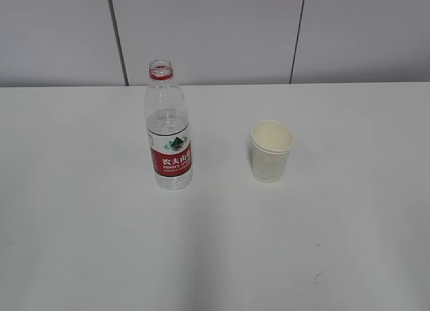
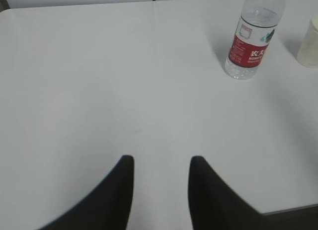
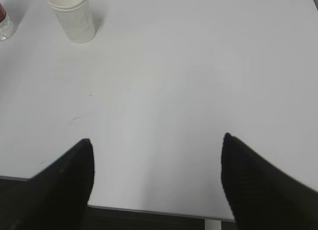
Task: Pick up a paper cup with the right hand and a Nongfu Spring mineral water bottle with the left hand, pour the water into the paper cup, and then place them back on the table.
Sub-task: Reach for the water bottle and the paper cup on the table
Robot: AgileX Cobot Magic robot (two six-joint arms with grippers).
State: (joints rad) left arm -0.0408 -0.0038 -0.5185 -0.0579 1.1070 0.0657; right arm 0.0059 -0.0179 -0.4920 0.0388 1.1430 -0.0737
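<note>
1. The Nongfu Spring mineral water bottle (image 1: 168, 126) stands upright on the white table (image 1: 80, 244), left of centre in the exterior view. Its cap is off, the red neck ring showing around an open mouth.
2. Clear water (image 1: 166, 121) fills the bottle to a level just above the red-and-white label.
3. The paper cup (image 1: 271, 150) stands upright to the right of the bottle, apart from it, its mouth open. Whether anything is inside it I cannot tell.
4. A small dark scuff mark (image 1: 321, 275) sits on the tabletop nearer the front edge, on the cup's side.
5. Neither arm appears in the exterior view — only the wrist cameras show them.
6. In the left wrist view, the left hand (image 2: 161, 163) hangs over bare table with its 2 black fingers parted and nothing between them. The bottle (image 2: 252, 38) is well ahead and off to the right, with the cup (image 2: 310, 43) at the frame's edge.
7. In the right wrist view, the right hand (image 3: 156, 140) is spread wide — empty, over the near edge of the table. The cup (image 3: 73, 14) stands well ahead to the left, and a sliver of the bottle (image 3: 4, 24) shows at the left border.
</note>
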